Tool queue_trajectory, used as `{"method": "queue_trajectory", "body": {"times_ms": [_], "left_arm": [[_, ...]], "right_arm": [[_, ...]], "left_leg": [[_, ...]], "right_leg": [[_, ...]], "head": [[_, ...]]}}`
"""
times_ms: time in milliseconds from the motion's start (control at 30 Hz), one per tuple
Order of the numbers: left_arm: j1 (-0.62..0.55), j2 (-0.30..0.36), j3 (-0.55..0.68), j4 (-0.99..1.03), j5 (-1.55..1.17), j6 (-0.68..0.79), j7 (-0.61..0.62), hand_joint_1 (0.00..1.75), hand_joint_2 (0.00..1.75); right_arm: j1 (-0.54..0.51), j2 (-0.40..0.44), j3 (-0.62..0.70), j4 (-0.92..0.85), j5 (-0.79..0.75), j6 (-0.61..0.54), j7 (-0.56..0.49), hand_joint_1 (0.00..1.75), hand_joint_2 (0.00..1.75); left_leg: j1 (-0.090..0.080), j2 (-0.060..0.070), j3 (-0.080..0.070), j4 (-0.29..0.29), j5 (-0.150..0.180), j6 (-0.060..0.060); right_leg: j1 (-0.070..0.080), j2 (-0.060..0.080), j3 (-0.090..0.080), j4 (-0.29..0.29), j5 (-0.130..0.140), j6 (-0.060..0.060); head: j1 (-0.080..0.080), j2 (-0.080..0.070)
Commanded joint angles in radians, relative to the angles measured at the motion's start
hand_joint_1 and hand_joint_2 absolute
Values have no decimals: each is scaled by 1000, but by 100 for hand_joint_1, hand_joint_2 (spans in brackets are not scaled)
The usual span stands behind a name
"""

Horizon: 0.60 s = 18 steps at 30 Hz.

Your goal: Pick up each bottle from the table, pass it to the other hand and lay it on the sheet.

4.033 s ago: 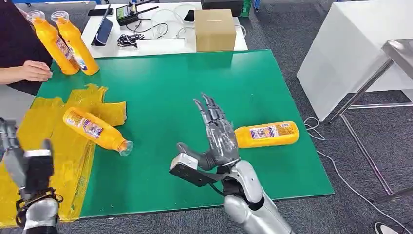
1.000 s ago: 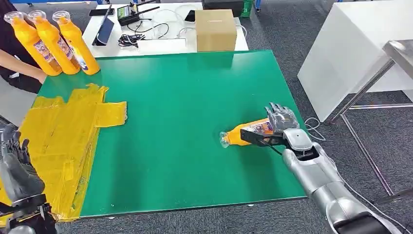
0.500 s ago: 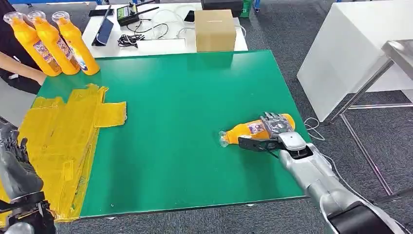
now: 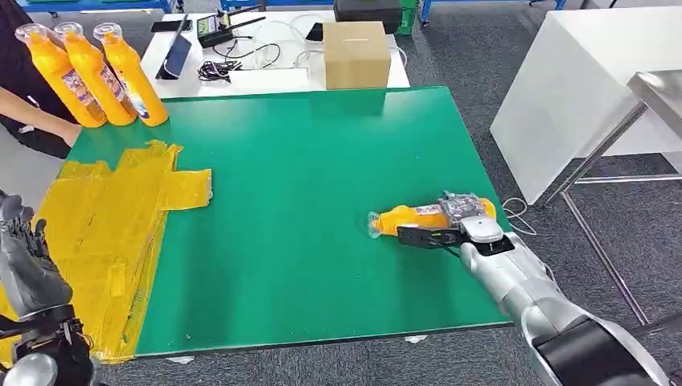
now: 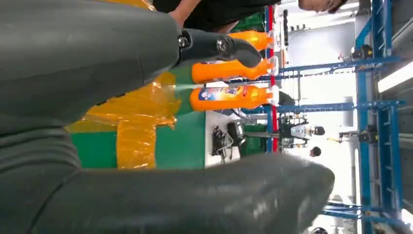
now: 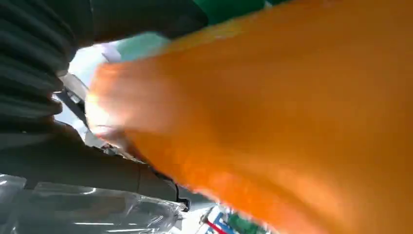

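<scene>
Three bottles [image 4: 96, 72] stand at the table's [image 4: 306, 161] far left corner. Right hand [image 4: 460, 215] apparently clasps a lying bottle [image 4: 410, 219]; left hand [image 4: 28, 269] hangs spread.

Even bright overhead light, soft shadows; head view sharp; right wrist view blurred by the close bottle [image 6: 272, 122].

Matt green tabletop [image 4: 297, 177]; crinkled, glossy yellow plastic sheet [image 4: 104, 225]; smooth orange plastic bottle [image 4: 414, 218] with clear cap; silver metallic right hand [image 4: 460, 215]; matt brown cardboard box [image 4: 355, 54]; grey speckled carpet floor [image 4: 482, 56].
</scene>
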Motion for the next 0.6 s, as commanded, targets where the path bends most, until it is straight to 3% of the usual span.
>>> {"method": "queue_trajectory", "body": {"times_ms": [33,467,567,600], "left_arm": [[-56,47,-37,92,33,9,-3,0,0],[-84,56,-52,114,60,10,-12,0,0],[-47,67,-50,125,69,-3,5,0,0],[-37,81,-58,119,120,-69,22,0,0]], "right_arm": [[-9,21,53,157,1,60,-11,175,175],[-7,1,48,148,-30,89,-42,175,175],[6,23,-64,120,-168,59,-98,175,175],[1,47,-89,79,-222,30,-133,175,175]], "left_leg": [[2,-2,1,-2,1,-2],[2,-4,2,-1,2,-2],[2,-4,3,-1,1,-2],[1,-2,4,-2,1,-1]], "right_leg": [[1,-2,2,-3,1,0],[1,-4,2,-3,1,0],[1,-4,3,-3,0,0],[1,-2,2,-3,1,0]], "head": [[0,0],[0,0],[0,0],[0,0]]}}
